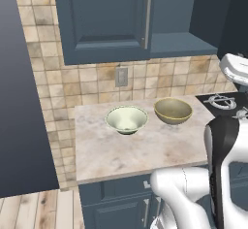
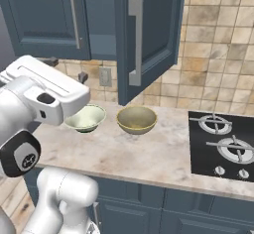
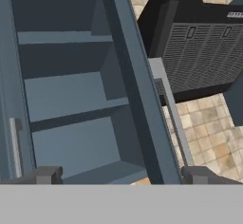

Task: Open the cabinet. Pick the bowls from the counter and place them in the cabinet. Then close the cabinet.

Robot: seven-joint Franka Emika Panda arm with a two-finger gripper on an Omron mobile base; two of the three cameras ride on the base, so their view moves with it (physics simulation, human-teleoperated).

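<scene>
- Two bowls sit side by side on the worktop (image 1: 121,150): a pale cream-green bowl (image 1: 126,119) to the left and a mustard bowl (image 1: 173,110) to the right, close together yet apart, both upright and near the tiled back wall.
- Above them hangs the dark blue-grey cabinet (image 1: 104,19), its left door (image 1: 101,17) shut and its right door (image 2: 149,34) swung wide, its long silver bar handle (image 2: 135,40) facing out.
- Seen from the hand, the cabinet interior (image 3: 71,99) lies open, with a shelf (image 3: 66,88) across it and the edge of the open door (image 3: 137,90) running through the view.
- At the bottom of that view the fingertips (image 3: 45,174) stand far apart, the jaws spread wide and pinching nothing.
- A wall socket (image 1: 121,76) is set in the beige tiles behind the bowls.
- A black stovetop (image 2: 221,146) lies to the right of the worktop, with a dark extractor hood (image 3: 199,47) above it beside the cabinet.
- Blue base cabinets (image 2: 163,210) run beneath the worktop.
</scene>
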